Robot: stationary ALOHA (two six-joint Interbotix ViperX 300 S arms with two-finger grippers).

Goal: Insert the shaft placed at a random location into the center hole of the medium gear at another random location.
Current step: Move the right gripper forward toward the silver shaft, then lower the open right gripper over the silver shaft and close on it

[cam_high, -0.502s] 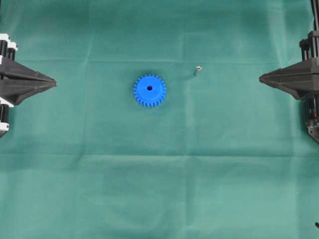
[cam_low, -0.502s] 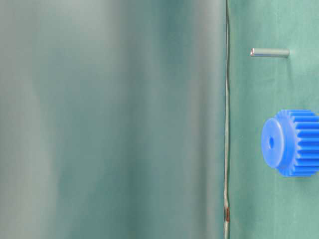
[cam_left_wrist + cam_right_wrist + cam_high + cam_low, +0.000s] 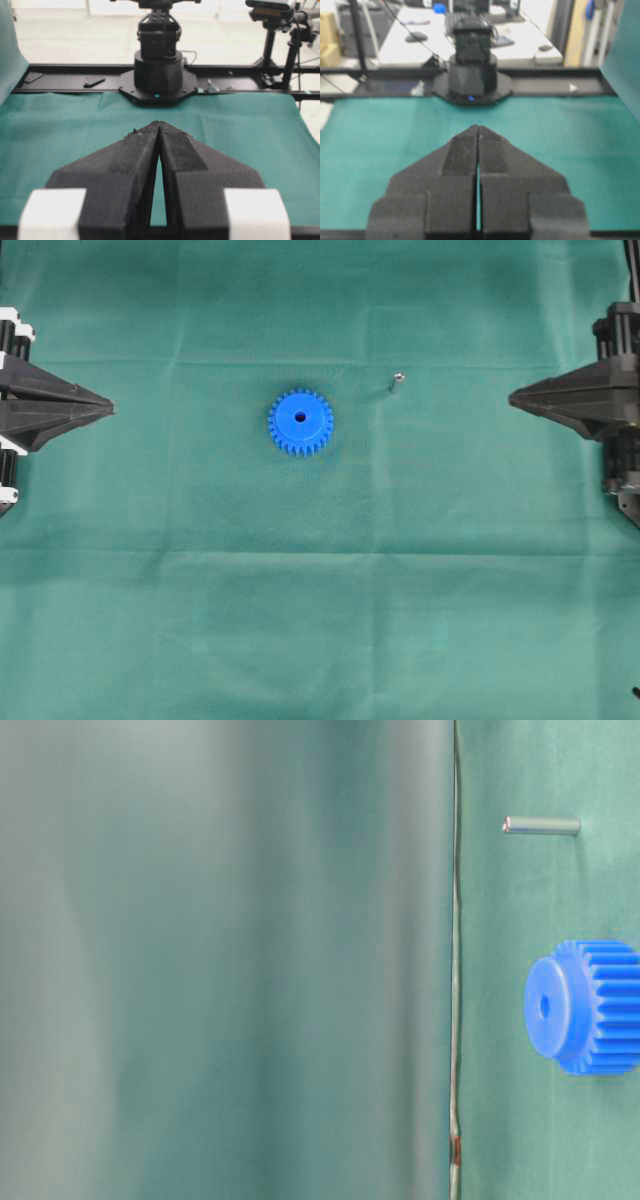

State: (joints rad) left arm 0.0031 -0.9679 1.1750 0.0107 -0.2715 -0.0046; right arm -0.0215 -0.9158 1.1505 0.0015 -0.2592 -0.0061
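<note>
The blue medium gear lies flat on the green cloth near the middle, its dark center hole facing up. The gear and its hole also show in the table-level view. The thin silver shaft stands to the gear's right, apart from it; the table-level view has this shaft too. My left gripper sits at the left edge, shut and empty, with its tips together. My right gripper points inward from the right edge, shut and empty, and its tips touch.
Green cloth covers the whole table. The opposite arm's black base stands at the far edge in the left wrist view, and the other base in the right wrist view. A blurred green surface fills the left of the table-level view.
My right gripper has shifted slightly left, toward the shaft. The left gripper, gear and shaft have not moved.
</note>
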